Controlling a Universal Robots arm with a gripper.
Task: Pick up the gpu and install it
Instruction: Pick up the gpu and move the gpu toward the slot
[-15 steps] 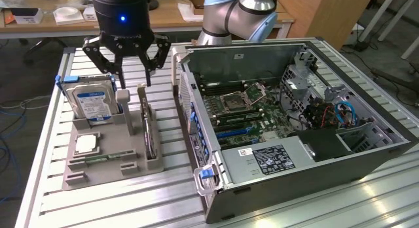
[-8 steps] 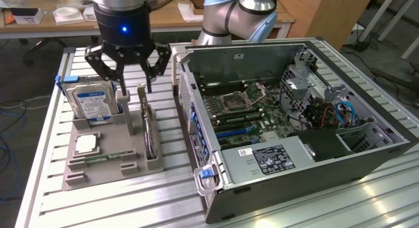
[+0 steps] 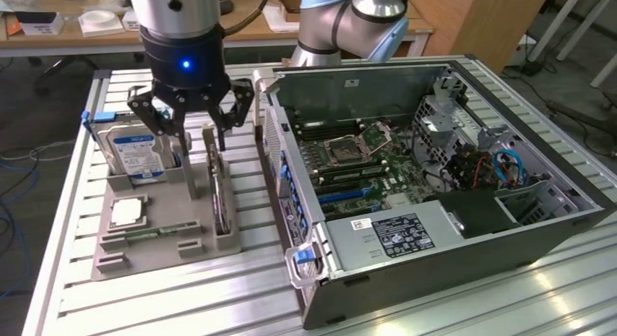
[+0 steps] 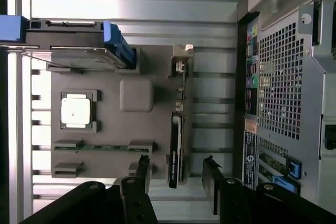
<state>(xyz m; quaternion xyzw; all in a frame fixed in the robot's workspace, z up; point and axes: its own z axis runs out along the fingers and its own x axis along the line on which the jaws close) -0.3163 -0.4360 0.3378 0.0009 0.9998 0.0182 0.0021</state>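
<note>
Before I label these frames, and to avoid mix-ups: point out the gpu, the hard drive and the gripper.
gpu (image 4: 175, 148), wrist view, dark edge of the card facing the camera.
hard drive (image 3: 141, 157), exterior view, blue-white label.
gripper (image 3: 199, 156), exterior view, midway between its open fingertips.

Dark gpu (image 3: 222, 206), upright in holder (image 3: 173, 204)
</note>
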